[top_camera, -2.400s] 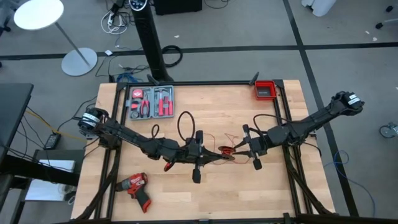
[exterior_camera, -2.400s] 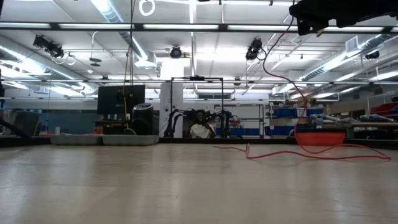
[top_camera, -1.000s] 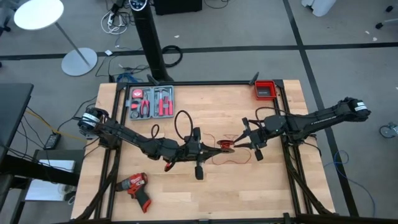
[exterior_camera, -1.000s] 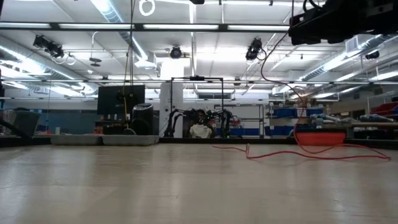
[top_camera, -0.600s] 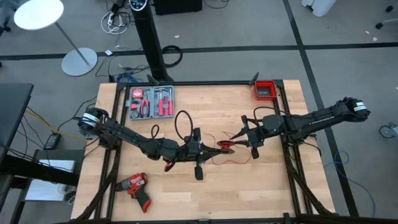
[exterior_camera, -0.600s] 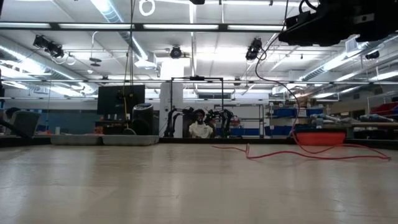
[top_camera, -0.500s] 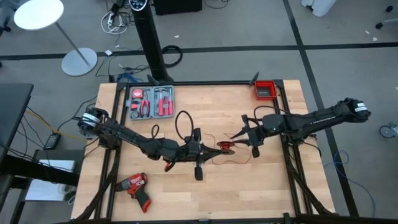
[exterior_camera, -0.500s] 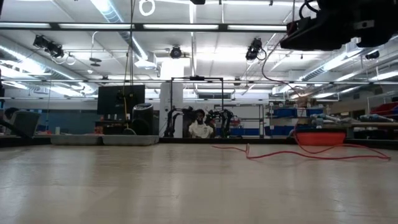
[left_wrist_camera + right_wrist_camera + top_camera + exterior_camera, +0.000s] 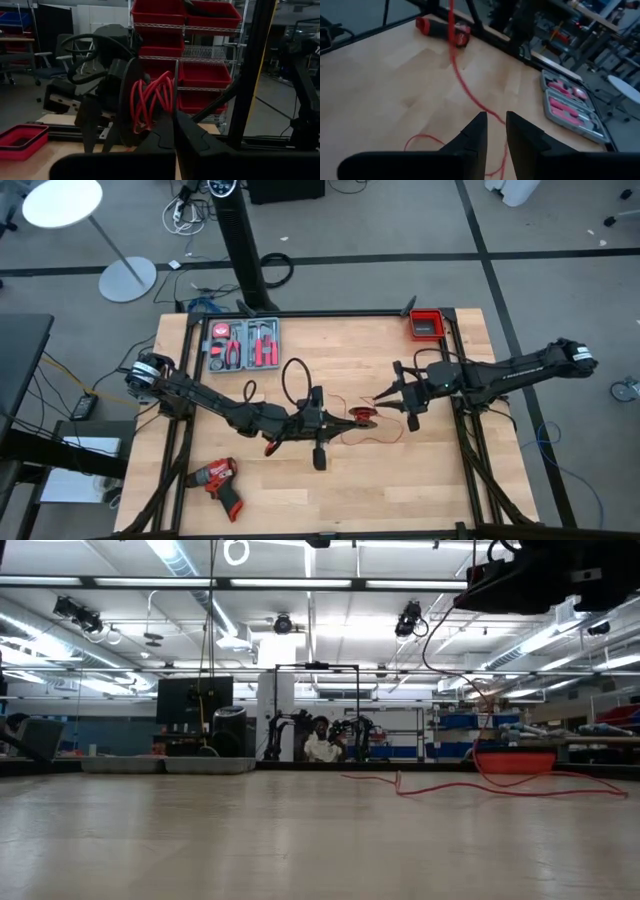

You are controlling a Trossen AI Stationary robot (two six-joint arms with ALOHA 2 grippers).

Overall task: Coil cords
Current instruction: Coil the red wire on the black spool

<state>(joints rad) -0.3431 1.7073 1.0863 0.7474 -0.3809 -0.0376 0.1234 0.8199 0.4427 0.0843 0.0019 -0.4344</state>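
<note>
So the table has both arms meeting mid-board, and the step in hand looks like winding the red wire onto the spool. The left gripper is pinched tight on that spool's rim, holding it up off the wood with a fat bundle of red already wrapped on it. The right gripper sits just beside it, jaws part-way together with a narrow gap; I can't tell if the wire really runs through that gap or just passes in front. To do this well I'd say keep the spool dead steady and feed the loose wire with light tension, laying turns side by side so they don't slip off the flange. The rest of the wire trails loose across the wood. Black cable loops above the left arm, part of its own wiring. Hard to see: where the wire's free end is, and the low view cuts off the left gripper.
</note>
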